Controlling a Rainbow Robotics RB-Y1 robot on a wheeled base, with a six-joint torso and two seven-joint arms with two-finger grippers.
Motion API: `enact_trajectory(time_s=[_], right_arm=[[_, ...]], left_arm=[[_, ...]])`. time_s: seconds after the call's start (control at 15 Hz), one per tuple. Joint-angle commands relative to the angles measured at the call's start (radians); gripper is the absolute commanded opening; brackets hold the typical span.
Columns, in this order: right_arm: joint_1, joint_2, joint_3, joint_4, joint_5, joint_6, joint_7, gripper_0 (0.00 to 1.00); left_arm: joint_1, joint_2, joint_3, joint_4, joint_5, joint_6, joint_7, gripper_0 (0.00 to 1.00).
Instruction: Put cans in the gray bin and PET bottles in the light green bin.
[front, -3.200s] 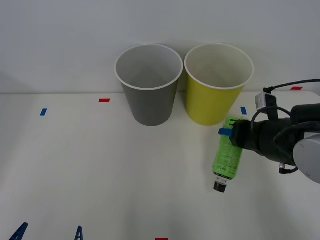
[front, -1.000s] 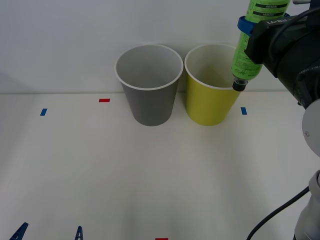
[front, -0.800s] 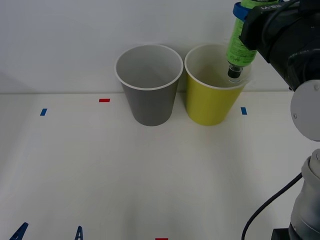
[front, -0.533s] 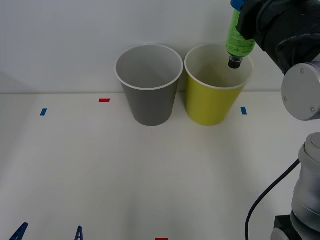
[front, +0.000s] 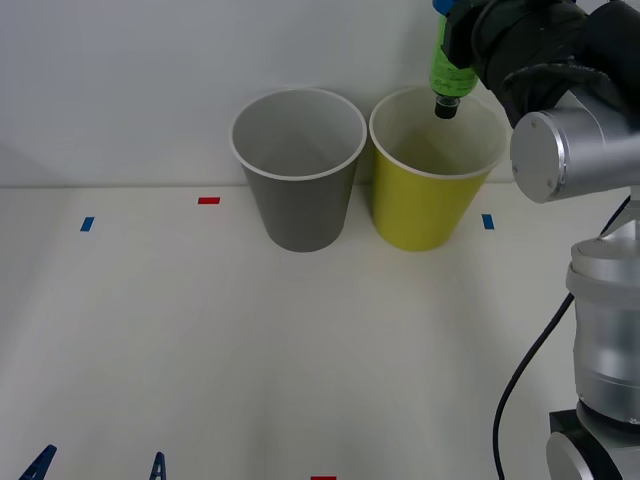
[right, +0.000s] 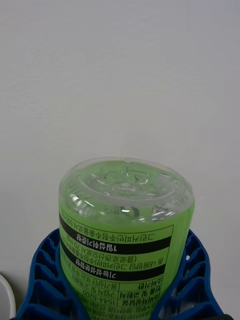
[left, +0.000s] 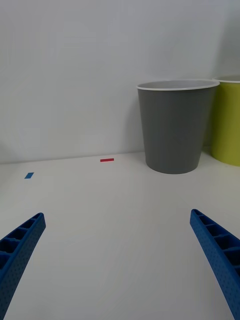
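Front view first: our right gripper (front: 447, 22) hangs high above the light green bin (front: 432, 200), its jaws pinching the PET bottle (front: 445, 75), which points cap-down over the bin's open mouth. Half a second ago the bottle hung over the right side of that mouth; now it sits nearer the middle and a little higher. Three seconds back we held it low over the counter (front: 300, 350) in front of the bin, off its right side. We judge the carry done, with only the release remaining. The gray bin (front: 298, 190) stands just left of the light green bin, the two close together, and looks empty inside. We cannot see the bottom of the light green bin.

Right wrist view: the bottle's clear base (right: 126, 187) faces the camera, with blue ribbed fingers (right: 47, 285) pressed against both sides of its green label.

Left wrist view: our left gripper (left: 120, 265) rests low over the counter, well short of the light green bin (left: 227, 120), jaws spread wide and holding nothing. The gray bin (left: 175, 127) stands ahead of it, beside the light green bin.
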Motion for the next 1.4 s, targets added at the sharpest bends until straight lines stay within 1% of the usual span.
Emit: enact_trajectory(time_s=[0.07,0.27,0.33,0.4,0.53,0.6,0.67,0.8,1.13,1.27,1.4], right_arm=[[-0.003,-0.008,0.000,0.014,-0.005,-0.017,0.003,0.00],[-0.003,-0.010,-0.006,0.014,-0.005,-0.017,0.004,0.00],[-0.003,-0.010,-0.006,0.014,-0.005,-0.017,0.003,0.03],[-0.003,-0.010,-0.006,0.014,-0.006,-0.017,-0.002,0.54],[-0.003,-0.008,-0.006,0.016,-0.014,-0.017,-0.011,0.83],[-0.003,-0.008,-0.006,0.016,-0.022,-0.017,-0.017,0.87],[-0.003,-0.008,-0.006,0.016,-0.029,-0.017,-0.022,0.89],[-0.003,-0.008,-0.006,0.014,-0.043,-0.017,-0.020,0.89],[0.009,-0.003,-0.026,0.007,-0.043,-0.017,-0.005,0.89],[0.084,0.023,-0.041,-0.079,-0.009,-0.019,-0.003,0.89],[0.180,0.024,-0.039,-0.176,-0.009,-0.022,-0.014,0.89]], left_arm=[[0.000,0.000,0.000,0.000,0.000,0.000,0.000,1.00],[0.000,0.000,0.000,0.000,0.000,0.000,0.000,1.00],[0.000,0.000,0.000,0.000,0.000,0.000,0.000,1.00],[0.000,0.000,0.000,0.000,0.000,0.000,0.000,1.00],[0.000,0.000,0.000,0.000,0.000,0.000,0.000,1.00],[0.000,0.000,0.000,0.000,0.000,0.000,0.000,1.00],[0.000,0.000,0.000,0.000,0.000,0.000,0.000,1.00],[0.000,0.000,0.000,0.000,0.000,0.000,0.000,1.00],[0.000,0.000,0.000,0.000,0.000,0.000,0.000,1.00],[0.000,0.000,0.000,0.000,0.000,0.000,0.000,1.00],[0.000,0.000,0.000,0.000,0.000,0.000,0.000,1.00]])
